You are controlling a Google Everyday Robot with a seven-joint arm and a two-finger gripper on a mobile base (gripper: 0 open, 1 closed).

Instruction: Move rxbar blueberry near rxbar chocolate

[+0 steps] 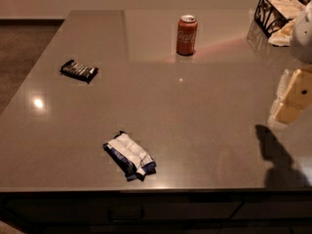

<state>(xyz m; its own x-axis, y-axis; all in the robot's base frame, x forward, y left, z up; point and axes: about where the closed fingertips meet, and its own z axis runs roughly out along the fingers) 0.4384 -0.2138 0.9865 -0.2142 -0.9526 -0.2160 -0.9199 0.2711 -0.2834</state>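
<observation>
**Blueberry bar not yet picked up; claw off at right**

Obs: rxbar blueberry [129, 156] lies flat on surface [204, 130], close to near edge, left of centre. White panel up, long axis skewed diag. Nothing on or against it.

rxbar chocolate [79, 70] also flat, farther back and further left, close to left edge. The two bars are well apart w/ bare surface between.

Claw [291, 99]: far right of view, raised above surface, partly cut by frame edge. Its shadow falls on the surface on the near side. No object seen in it. Released or clenched: cannot tell. Well apart from both bars.

Other: coke can [186, 34] upright, far centre. Wire basket [278, 11] w/ packets, far right corner. Neither sits in the lane between the bars.

Judgement: task at its start, grasp not yet made.
- Blueberry is flat and crinkly, so it prob. needs a top-down pinch across its narrow width, w/ wrist turned to match the skew.
- Then carry far-left and set down just beside chocolate w/o nudging it.
- Risk: thin wrapper slips, or bar gets pushed toward near edge.
</observation>
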